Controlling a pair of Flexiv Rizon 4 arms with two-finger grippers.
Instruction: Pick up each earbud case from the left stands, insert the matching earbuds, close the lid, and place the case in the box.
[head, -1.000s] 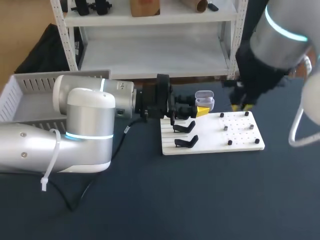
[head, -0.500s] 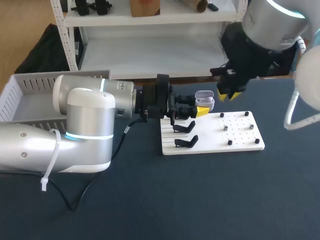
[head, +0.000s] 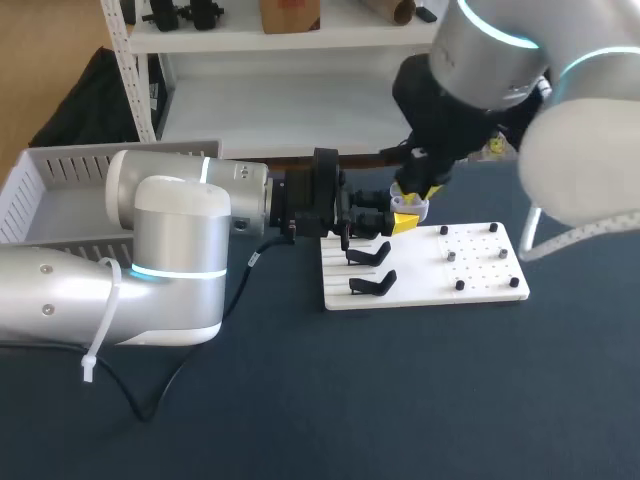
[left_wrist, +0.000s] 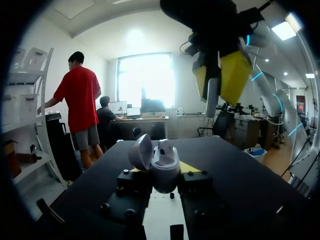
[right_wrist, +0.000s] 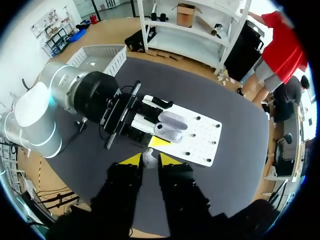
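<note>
My left gripper (head: 398, 220) is shut on a pale lavender earbud case (head: 409, 206), holding it over the far left corner of the white stand board (head: 480, 285). In the left wrist view the case (left_wrist: 163, 169) sits upright between my fingers, lid open, with one white earbud (left_wrist: 164, 147) seated inside. My right gripper (head: 413, 190) hangs just above the case, shut on a second white earbud (right_wrist: 148, 158). From the left wrist view, that gripper (left_wrist: 218, 76) is above and slightly beside the case, with the earbud (left_wrist: 212, 98) pointing down.
Two empty black stands (head: 368, 256) (head: 372, 284) sit on the board's left half, and small black pegs (head: 459, 285) dot its right half. A grey slatted box (head: 60, 190) stands at the table's far left, partly behind my left arm.
My right arm has swung left from the board's far right corner to just above the open case, carrying the earbud. The left arm and the case have stayed still.
</note>
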